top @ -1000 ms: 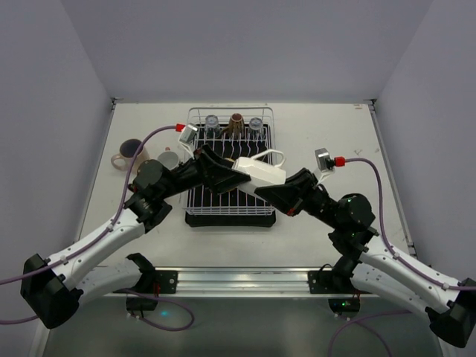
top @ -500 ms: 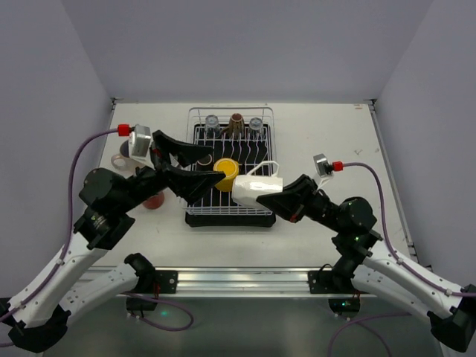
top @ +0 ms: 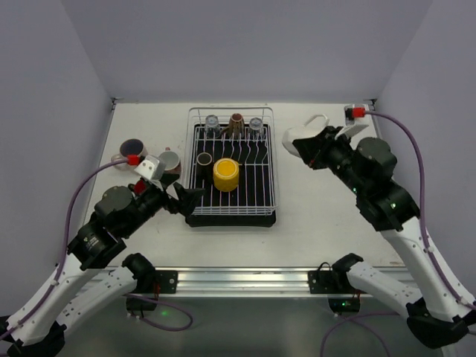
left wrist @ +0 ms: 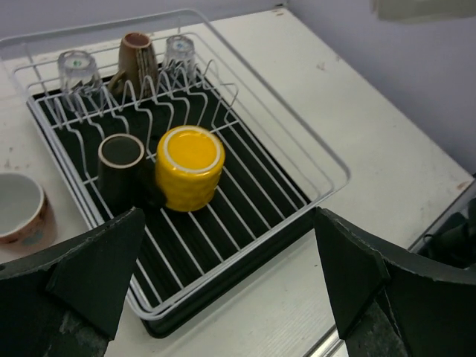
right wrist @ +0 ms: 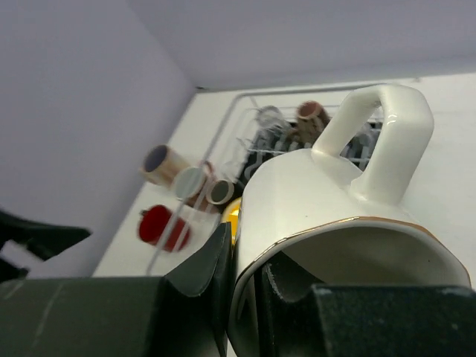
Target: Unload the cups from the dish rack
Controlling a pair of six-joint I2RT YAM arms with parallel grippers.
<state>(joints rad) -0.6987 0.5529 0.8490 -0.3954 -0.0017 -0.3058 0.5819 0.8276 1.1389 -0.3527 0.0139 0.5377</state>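
Jaws, right arm: closed on the wall of the white mug [right wrist: 320, 201], with one dark finger [right wrist: 204, 271] outside the rim and the other inside the mouth. Mug: smooth glazed ceramic, squared loop handle uppermost. It is held on its side in the air over the bench [top: 320, 201], upper right of the overhead frame, apart from the dish rack [top: 272, 175]. A thin gilt line round the lip shows in the right wrist view only.

Jaws, left arm: spread wide, nothing between them. The black wedge-shaped fingers [left wrist: 82, 275] sit at the two lower corners of the left wrist view.

Dish rack: rectangular white wire basket with rows of upright prongs on a black drip tray, centre of the overhead frame. Contents:
- yellow cup [left wrist: 190, 167], inverted, mid-rack; its dimpled sides are clear in the left wrist view only
- dark cup [left wrist: 121, 167], just beside the yellow cup on the frame-left
- tapered brown cup [left wrist: 137, 59], inverted, at the top end between two clear glasses [left wrist: 78, 71]

Bench, frame-left of the rack:
- peach cup [top: 169, 160]
- cup with a dark inside [top: 131, 147]
- red cup [right wrist: 163, 227], seen clearly only from the right wrist

Arms: the left arm is folded low at the lower left of the overhead frame, with its wrist aimed at the rack's lower-left corner. The right arm reaches up the frame's right side, its wrist turned toward frame-left.
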